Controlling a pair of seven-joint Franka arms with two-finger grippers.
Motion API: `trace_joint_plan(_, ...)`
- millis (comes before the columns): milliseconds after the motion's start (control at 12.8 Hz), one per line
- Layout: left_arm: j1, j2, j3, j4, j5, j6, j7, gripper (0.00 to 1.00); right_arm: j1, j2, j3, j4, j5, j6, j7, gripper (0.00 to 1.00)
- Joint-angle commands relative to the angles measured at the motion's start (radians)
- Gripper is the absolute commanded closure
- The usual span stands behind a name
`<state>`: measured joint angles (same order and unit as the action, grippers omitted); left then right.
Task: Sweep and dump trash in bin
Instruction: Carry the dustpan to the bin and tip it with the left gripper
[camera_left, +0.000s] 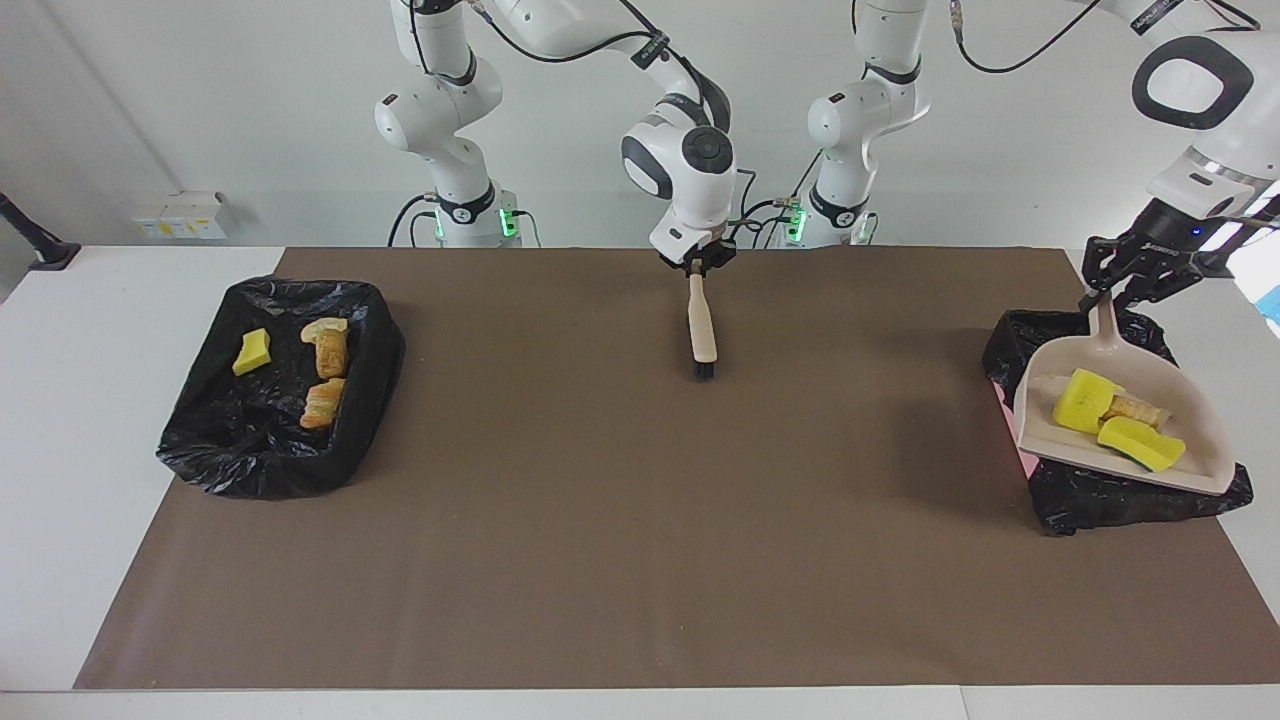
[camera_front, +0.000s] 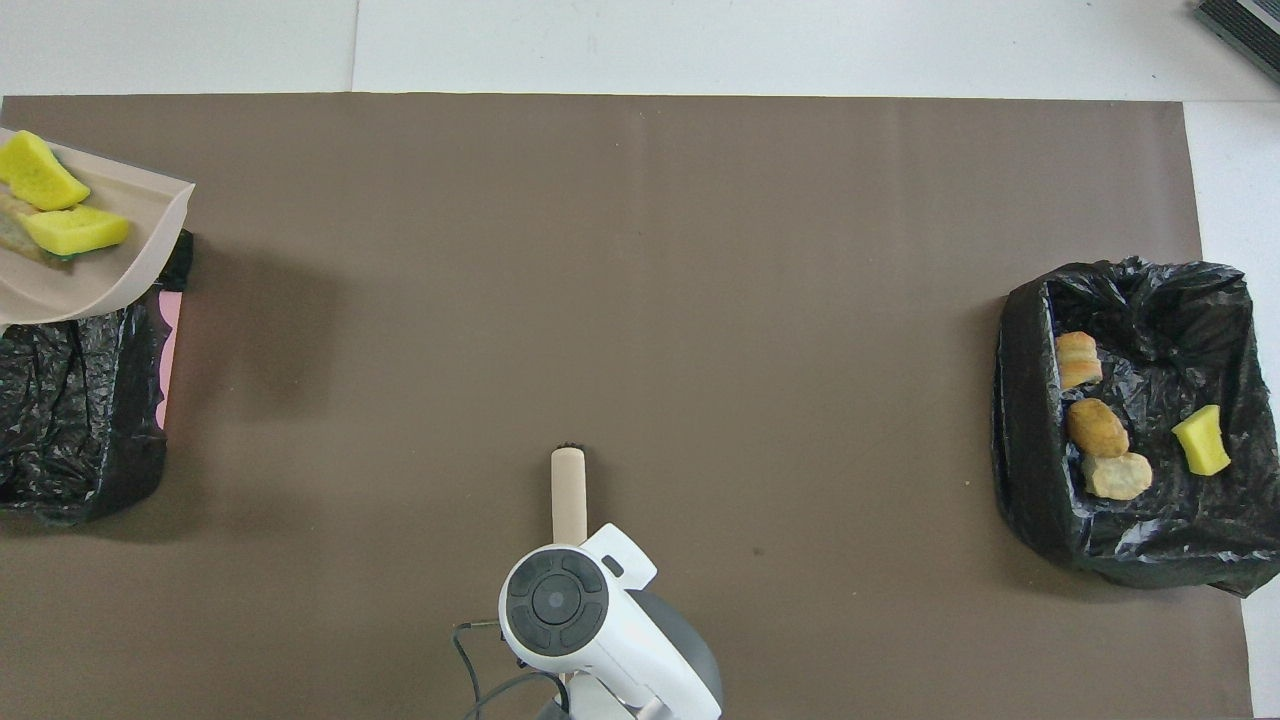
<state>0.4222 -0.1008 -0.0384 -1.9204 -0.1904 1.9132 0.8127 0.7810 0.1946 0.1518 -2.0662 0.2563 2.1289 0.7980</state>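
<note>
My left gripper (camera_left: 1100, 295) is shut on the handle of the beige dustpan (camera_left: 1190, 420) and holds it tilted over the black-lined bin (camera_left: 1130, 495) at the left arm's end of the table. In the pan lie two yellow sponge pieces (camera_left: 1085, 400) (camera_left: 1140, 443) and a bread chunk (camera_left: 1135, 408); they also show in the overhead view (camera_front: 40, 170). My right gripper (camera_left: 697, 265) is shut on the handle of the brush (camera_left: 703, 330), over the mat's middle close to the robots, bristles pointing down at the mat. In the overhead view the wrist hides this gripper.
A second black-lined bin (camera_left: 250, 450) at the right arm's end holds a yellow piece (camera_left: 252, 352) and three bread chunks (camera_front: 1097, 427). A brown mat (camera_left: 600, 520) covers the table. The bin under the pan (camera_front: 70, 420) shows a pink edge.
</note>
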Motion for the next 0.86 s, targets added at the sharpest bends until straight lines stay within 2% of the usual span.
trace_joint_plan(0, 0.062, 0.021, 0.0, 0.047, 0.124, -0.011, 0.103, 1.0, -0.006, 0.005, 0.002, 0.008, 0.03, -0.001, -0.017, 1.0)
trace_joint_plan(78, 0.094, 0.024, 0.0, 0.057, 0.155, -0.005, 0.176, 1.0, -0.005, 0.003, 0.002, 0.008, 0.044, -0.009, -0.052, 1.0)
trace_joint_plan(313, 0.191, 0.094, 0.0, 0.092, 0.233, 0.032, 0.371, 1.0, -0.002, -0.006, 0.015, 0.009, 0.058, -0.059, -0.071, 1.0)
trace_joint_plan(470, 0.207, 0.105, 0.0, 0.097, 0.324, 0.038, 0.434, 1.0, 0.0, -0.021, 0.025, -0.008, 0.058, -0.075, -0.072, 1.0)
trace_joint_plan(548, 0.202, 0.105, 0.0, 0.095, 0.383, 0.033, 0.436, 1.0, 0.0, -0.021, 0.025, -0.011, 0.06, -0.075, -0.071, 0.94)
trace_joint_plan(626, 0.19, 0.104, -0.001, 0.093, 0.475, 0.026, 0.434, 1.0, -0.002, -0.02, 0.025, -0.008, 0.064, -0.072, -0.068, 0.37)
trace_joint_plan(705, 0.179, 0.105, -0.005, 0.095, 0.564, 0.021, 0.436, 1.0, -0.002, -0.017, 0.025, 0.007, 0.064, -0.079, -0.072, 0.0)
trace_joint_plan(783, 0.158, 0.105, -0.008, 0.097, 0.61, 0.004, 0.433, 1.0, -0.012, -0.021, 0.023, 0.009, 0.064, -0.089, -0.071, 0.0)
